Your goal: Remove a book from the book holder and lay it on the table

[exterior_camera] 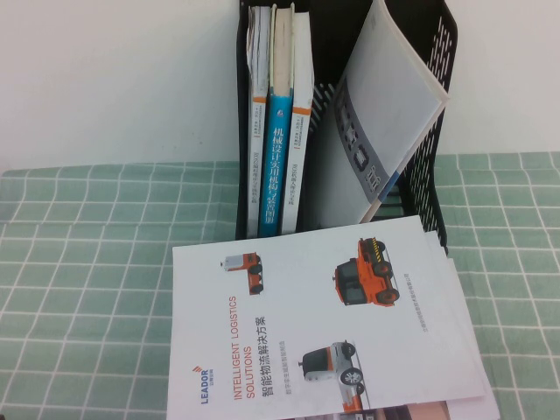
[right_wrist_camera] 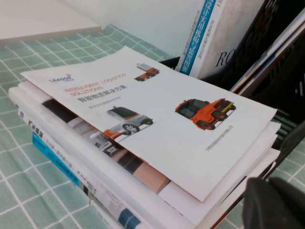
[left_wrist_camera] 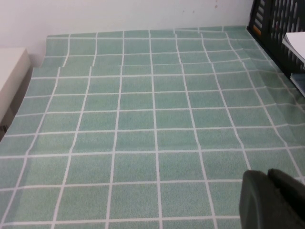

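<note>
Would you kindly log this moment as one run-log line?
brochure atop table stack | blue book upright in holder | left gripper above tablecloth | right gripper beside stack

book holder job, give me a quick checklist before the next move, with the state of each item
1. Books left in the black perforated plastic book holder: ok, a blue-spined book stands upright with others, and a grey-covered book leans in the right bay.
2. Laying spot: ok, the white LEADOR brochure with orange vehicles lies flat on top of a stack of books in front of the holder, with green checked tablecloth bare to the left.
3. Left claw position: ok, over bare cloth, away from the holder.
4. Right claw position: ok, beside the stack.
5. Either claw open: no.
6. Claws carrying anything: no.
</note>
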Available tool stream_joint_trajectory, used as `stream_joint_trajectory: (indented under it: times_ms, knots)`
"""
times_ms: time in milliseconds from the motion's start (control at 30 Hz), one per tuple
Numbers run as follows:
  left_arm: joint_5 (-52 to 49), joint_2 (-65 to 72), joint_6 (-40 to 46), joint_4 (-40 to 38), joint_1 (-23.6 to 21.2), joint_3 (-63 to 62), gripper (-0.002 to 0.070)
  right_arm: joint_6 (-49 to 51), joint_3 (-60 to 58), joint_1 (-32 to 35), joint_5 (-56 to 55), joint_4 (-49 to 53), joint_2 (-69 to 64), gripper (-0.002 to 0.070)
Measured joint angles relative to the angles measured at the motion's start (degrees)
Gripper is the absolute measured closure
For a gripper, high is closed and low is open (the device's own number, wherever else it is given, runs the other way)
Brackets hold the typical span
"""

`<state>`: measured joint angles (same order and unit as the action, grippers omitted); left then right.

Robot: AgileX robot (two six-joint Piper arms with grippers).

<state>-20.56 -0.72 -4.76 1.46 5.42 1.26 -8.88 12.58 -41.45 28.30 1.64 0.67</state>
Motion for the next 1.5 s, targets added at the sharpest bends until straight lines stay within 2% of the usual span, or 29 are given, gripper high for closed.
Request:
stream_joint_trajectory:
  times_ms: [467,567,700,1000,1100,1367,1500]
  knots:
    - [0.00,0.00,0.00,0.00,0.00,-0.10,0.0678,0.00,0.00,0.00,0.00,0.24,0.00,0.0678]
    - [0.00,0.00,0.12,-0.11,0.00,-0.10,0.0678,0.00,-0.34,0.56,-0.88,4.84,0.00,0.0678]
    - [0.00,0.00,0.02,-0.11,0.00,-0.10,0.0678,0.67,-2.71,6.75,-4.31,7.41,0.00,0.0678]
    - [0.00,0.00,0.02,-0.22,0.00,-0.10,0.0678,5.70,-11.98,33.50,-19.89,5.81,0.00,0.0678]
    - [0.00,0.00,0.02,-0.22,0.00,-0.10,0.0678,5.97,-13.96,39.45,-20.31,5.55,0.00,0.0678]
    - [0.00,0.00,0.02,-0.22,0.00,-0.10,0.0678,5.97,-14.18,41.61,-7.60,2.81,0.00,0.0678]
    - [0.00,0.00,-0.19,-0.22,0.00,-0.10,0.0678,5.44,-14.18,41.61,-7.28,2.53,0.00,0.0678]
